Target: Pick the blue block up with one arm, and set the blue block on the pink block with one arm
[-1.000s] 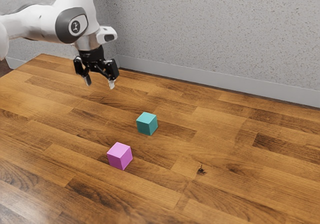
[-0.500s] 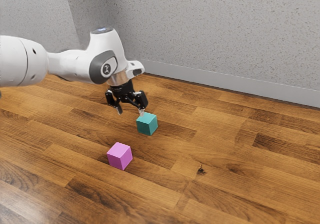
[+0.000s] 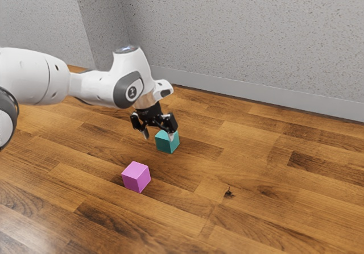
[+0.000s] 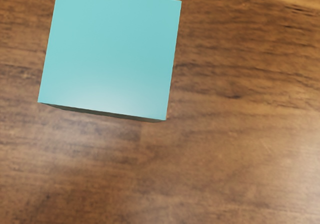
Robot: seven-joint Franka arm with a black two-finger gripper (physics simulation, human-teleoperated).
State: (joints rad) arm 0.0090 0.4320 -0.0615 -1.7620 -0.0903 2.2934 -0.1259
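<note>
**Jaws wide over the blue block, nothing gripped yet**

Nearest the camera, the pink block (image 3: 136,177) sits alone on the surface (image 3: 256,208) with free space on all sides, so I judge its flat top is ready to receive a load. Behind it, near but apart, the blue block (image 3: 167,142) rests flat on the same surface. Its colour is rather teal, its faces are smooth and matte, and its edges are sharp. The jaws hang just above it, spread wide on either side of its top, probably to straddle it before closing. I cannot see them touching it. The glossy white arm (image 3: 85,86) reaches in from the exterior view's left. The surface is dark wood planks with strong grain, and behind stands a rough grey wall (image 3: 256,32).
</note>
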